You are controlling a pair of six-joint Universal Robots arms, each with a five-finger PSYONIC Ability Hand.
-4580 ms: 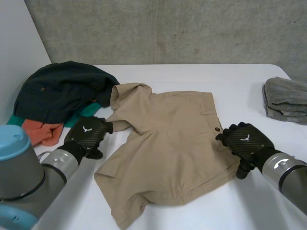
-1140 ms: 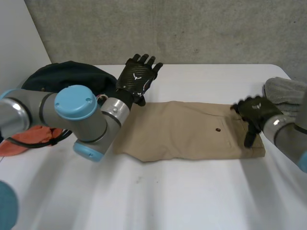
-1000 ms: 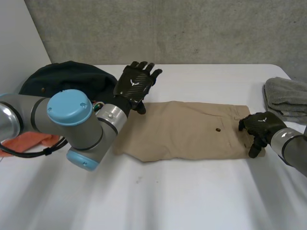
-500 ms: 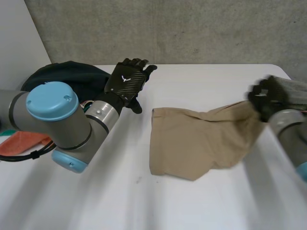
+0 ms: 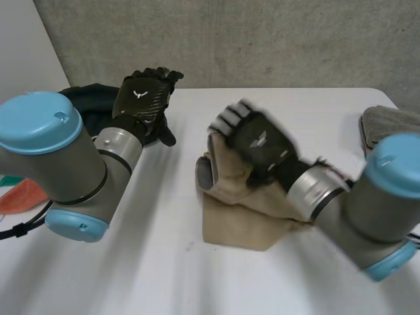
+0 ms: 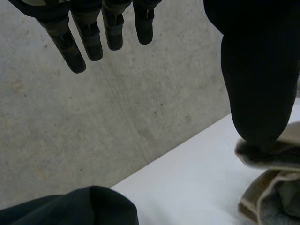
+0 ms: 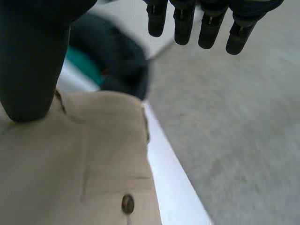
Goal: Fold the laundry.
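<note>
Concrete wall (image 5: 262, 39) backs a white table (image 5: 164, 275). In the head view the shorts (image 5: 239, 226) lie bunched at centre frame, doubled over, so their long axis is hard to read. It seems to run from the upper left towards the lower right. The right hand (image 5: 256, 141) is directly over their upper part, its back to the camera and its fingers pointing to the upper left. The left hand (image 5: 144, 98) is raised at upper left over a dark garment (image 5: 88, 98), well apart from the shorts. The right hand is clearly the nearer one for pressing the fold flat. A towel (image 5: 387, 121) sits at the right edge and an orange cloth (image 5: 23, 193) at the left edge. Bare table lies across the lower frame.

The left wrist view has its fingers (image 6: 91, 40) straight, slightly apart and holding nothing. The shorts lie beyond the thumb (image 6: 255, 70).

The right wrist view has its fingers (image 7: 185, 21) straight and clear of the cloth. Only the thumb (image 7: 28, 70) appears to rest on the shorts, which spread under the palm with a button (image 7: 127, 203) showing.
</note>
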